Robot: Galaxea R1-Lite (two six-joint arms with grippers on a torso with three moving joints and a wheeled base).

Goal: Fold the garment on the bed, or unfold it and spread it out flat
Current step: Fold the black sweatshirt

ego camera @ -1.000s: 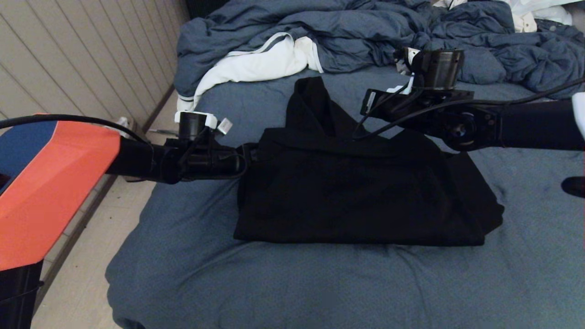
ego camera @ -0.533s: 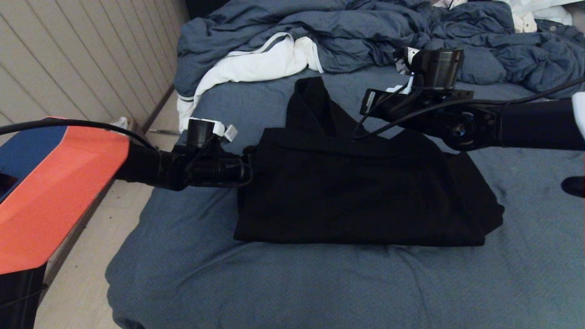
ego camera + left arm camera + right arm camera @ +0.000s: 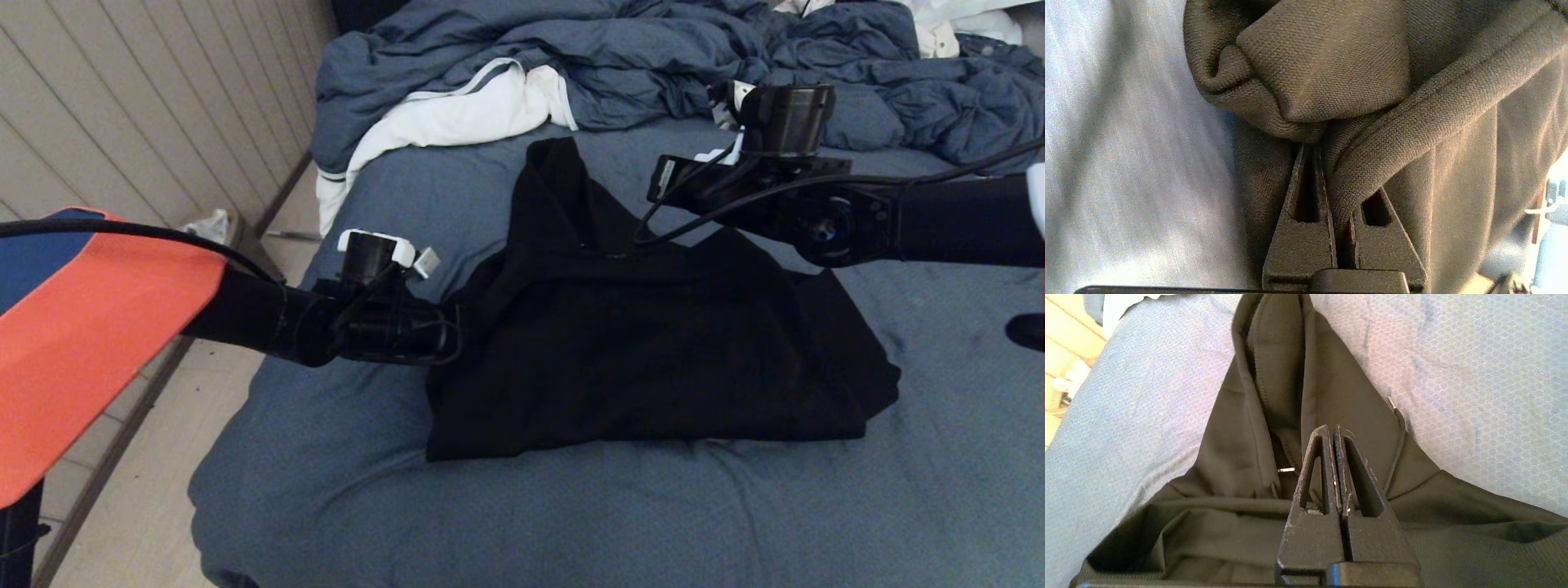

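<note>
Black garment (image 3: 653, 343) folded on bed (image 3: 571, 514); left edge pinched in closed left gripper (image 3: 1333, 163); right gripper (image 3: 1333, 435) closed, empty, above hood.

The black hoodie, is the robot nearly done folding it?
Partly. The hoodie already lies as a folded bundle on the bed, hood pointing toward the duvet. Right now the left gripper is shut on a fold at its left edge. The right gripper is shut above the hood, holding nothing visible. Tidying the hood looks left.
</note>
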